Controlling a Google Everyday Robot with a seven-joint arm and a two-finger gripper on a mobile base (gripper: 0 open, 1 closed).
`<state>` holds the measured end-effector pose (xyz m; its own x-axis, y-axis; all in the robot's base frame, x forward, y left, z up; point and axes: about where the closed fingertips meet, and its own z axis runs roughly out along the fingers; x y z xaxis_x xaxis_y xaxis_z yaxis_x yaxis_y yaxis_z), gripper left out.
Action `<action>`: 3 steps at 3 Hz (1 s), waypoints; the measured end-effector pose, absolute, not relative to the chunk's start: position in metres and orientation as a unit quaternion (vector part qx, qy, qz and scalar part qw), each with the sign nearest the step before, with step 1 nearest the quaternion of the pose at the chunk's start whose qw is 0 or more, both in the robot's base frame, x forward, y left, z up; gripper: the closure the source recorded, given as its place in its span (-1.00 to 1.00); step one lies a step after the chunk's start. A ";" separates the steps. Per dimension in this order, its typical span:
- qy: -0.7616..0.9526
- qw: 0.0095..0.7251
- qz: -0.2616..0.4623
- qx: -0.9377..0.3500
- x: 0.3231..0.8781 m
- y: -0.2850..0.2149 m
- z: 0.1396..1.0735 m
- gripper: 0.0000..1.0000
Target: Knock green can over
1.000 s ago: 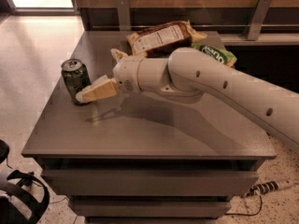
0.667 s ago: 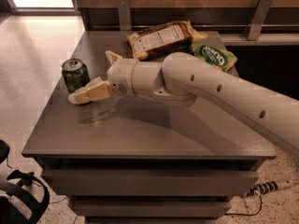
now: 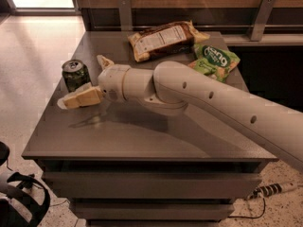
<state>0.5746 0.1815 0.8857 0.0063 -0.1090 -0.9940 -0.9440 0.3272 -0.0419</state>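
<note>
The green can [image 3: 75, 74] stands upright near the left edge of the grey table [image 3: 142, 136], dark green with a silver top. My gripper [image 3: 83, 80] is right next to it, open. One pale finger [image 3: 80, 98] reaches along the front of the can's base, and the other finger [image 3: 104, 61] sticks up just behind and to the right of the can. The can sits in the gap between them. Whether a finger touches it is not clear.
A brown snack bag [image 3: 163, 39] lies at the back of the table, and a bright green snack bag [image 3: 214, 60] lies at the back right. My arm [image 3: 213, 98] crosses the table from the right. The floor [image 3: 33, 46] drops away left of the can.
My gripper has moved to the left, so its near finger now lies in front of the can. The can still stands in the same spot.
</note>
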 end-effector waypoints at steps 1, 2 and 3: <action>0.596 0.555 0.377 -0.442 0.575 0.195 0.878 -0.62; 0.595 0.554 0.378 -0.443 0.574 0.195 0.879 -0.19; 0.594 0.554 0.379 -0.444 0.573 0.198 0.880 0.31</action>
